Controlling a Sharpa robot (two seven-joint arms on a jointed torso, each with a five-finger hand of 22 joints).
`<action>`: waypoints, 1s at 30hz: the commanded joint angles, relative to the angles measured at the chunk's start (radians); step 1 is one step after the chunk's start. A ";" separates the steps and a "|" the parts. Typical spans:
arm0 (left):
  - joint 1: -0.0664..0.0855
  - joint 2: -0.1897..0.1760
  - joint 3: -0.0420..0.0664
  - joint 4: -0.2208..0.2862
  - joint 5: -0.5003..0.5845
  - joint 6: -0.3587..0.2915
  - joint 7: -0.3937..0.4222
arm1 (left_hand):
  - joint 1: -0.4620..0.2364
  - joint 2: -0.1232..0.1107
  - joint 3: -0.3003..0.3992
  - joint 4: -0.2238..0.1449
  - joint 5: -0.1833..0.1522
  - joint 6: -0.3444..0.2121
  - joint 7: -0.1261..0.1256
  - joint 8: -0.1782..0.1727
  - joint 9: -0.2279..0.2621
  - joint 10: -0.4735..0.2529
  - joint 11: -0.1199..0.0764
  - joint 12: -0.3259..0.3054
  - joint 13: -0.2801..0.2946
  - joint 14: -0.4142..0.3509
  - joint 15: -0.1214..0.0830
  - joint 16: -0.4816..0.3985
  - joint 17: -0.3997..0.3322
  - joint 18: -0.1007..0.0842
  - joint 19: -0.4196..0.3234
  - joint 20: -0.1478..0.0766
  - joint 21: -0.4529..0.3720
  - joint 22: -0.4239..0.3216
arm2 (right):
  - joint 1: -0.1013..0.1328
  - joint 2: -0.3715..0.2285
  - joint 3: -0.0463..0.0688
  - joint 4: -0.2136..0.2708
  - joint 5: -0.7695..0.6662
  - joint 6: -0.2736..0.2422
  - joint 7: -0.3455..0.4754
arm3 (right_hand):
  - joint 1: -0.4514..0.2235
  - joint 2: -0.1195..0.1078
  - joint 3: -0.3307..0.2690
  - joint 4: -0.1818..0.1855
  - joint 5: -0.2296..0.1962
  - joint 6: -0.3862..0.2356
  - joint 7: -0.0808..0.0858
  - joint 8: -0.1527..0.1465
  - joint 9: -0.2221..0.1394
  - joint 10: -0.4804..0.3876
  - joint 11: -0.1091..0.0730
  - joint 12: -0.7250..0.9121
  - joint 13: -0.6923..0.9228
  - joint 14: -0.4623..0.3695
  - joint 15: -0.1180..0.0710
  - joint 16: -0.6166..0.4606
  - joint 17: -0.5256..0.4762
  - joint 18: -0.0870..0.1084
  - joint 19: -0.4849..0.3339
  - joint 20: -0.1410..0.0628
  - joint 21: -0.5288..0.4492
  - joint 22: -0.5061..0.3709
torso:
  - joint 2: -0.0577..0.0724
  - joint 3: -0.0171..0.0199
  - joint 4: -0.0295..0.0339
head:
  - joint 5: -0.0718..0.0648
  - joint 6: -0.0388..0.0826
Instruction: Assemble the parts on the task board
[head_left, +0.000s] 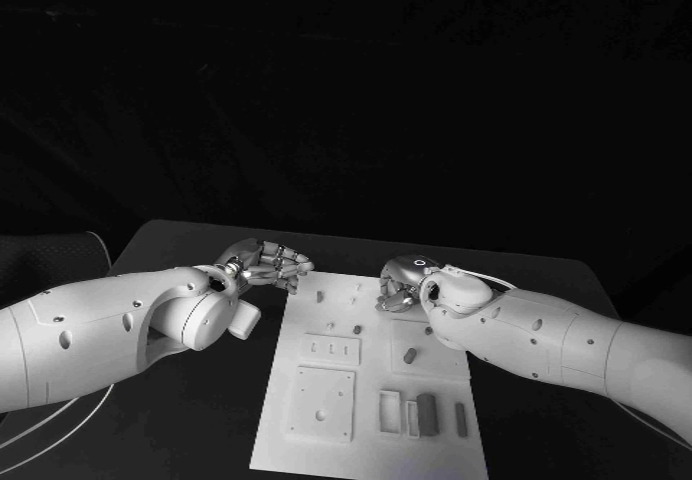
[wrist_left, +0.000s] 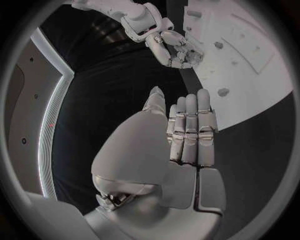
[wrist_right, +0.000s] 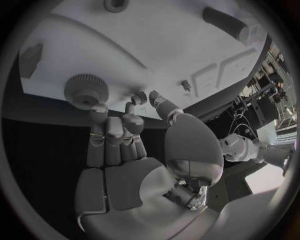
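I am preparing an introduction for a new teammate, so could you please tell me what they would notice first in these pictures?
The white task board stands out, lying lengthwise in the middle of the black table. Both silver hands sit at its far end: the left robot hand at the board's far left corner, fingers curled, and the right robot hand over the far right part. Dark bar-shaped parts lie near the board's near right corner.

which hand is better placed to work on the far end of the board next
The right robot hand, probably: it hangs over the task board's far right corner, fingertips beside a round knurled part. The left robot hand is curled over the black table, off the board's left edge.
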 joint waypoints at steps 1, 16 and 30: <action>0.001 0.000 0.001 0.004 -0.005 0.006 0.004 | 0.008 0.001 0.001 0.001 0.000 -0.008 0.002 -0.005 0.001 -0.009 0.002 -0.001 0.002 -0.007 0.000 -0.002 0.001 0.017 -0.001 -0.007 -0.005 0.002 | 0.000 -0.001 0.000 0.001 -0.013 0.004 -0.015 | -0.016 -0.014 0.004 0.023 -0.003 0.004 -0.004 0.002 0.004 0.002 -0.008 -0.003 0.001 0.001 -0.010 0.006 -0.001 0.035 0.005 -0.005 0.002 0.012 | 0.000 -0.0003 0.0003 | -0.001 0.000; 0.001 -0.001 0.001 0.005 -0.008 0.007 0.000 | 0.008 0.000 0.001 0.001 0.000 -0.009 0.003 -0.005 0.002 -0.010 0.002 -0.001 0.002 -0.008 0.000 -0.002 0.001 0.017 -0.001 -0.007 -0.006 0.002 | 0.000 -0.001 0.000 0.005 0.000 0.017 -0.014 | -0.039 -0.025 -0.008 0.050 -0.005 0.008 -0.009 0.009 0.017 0.003 -0.013 -0.002 0.003 0.001 -0.014 0.009 -0.001 0.035 0.005 -0.013 0.004 0.014 | 0.000 -0.0008 0.0008 | -0.002 0.001; 0.002 -0.004 0.001 0.005 -0.010 0.006 -0.002 | 0.009 0.000 0.001 0.001 0.000 -0.010 0.003 -0.005 0.003 -0.011 0.003 -0.001 0.002 -0.008 0.001 -0.003 0.001 0.016 -0.002 -0.007 -0.006 0.002 | 0.000 -0.042 0.005 0.033 0.028 -0.057 -0.012 | -0.035 -0.018 -0.010 0.050 -0.004 0.007 -0.010 0.010 0.021 0.003 -0.014 -0.001 0.005 0.002 -0.015 0.010 -0.001 0.035 0.005 -0.015 0.005 0.015 | 0.000 0.0000 -0.0002 | -0.005 0.004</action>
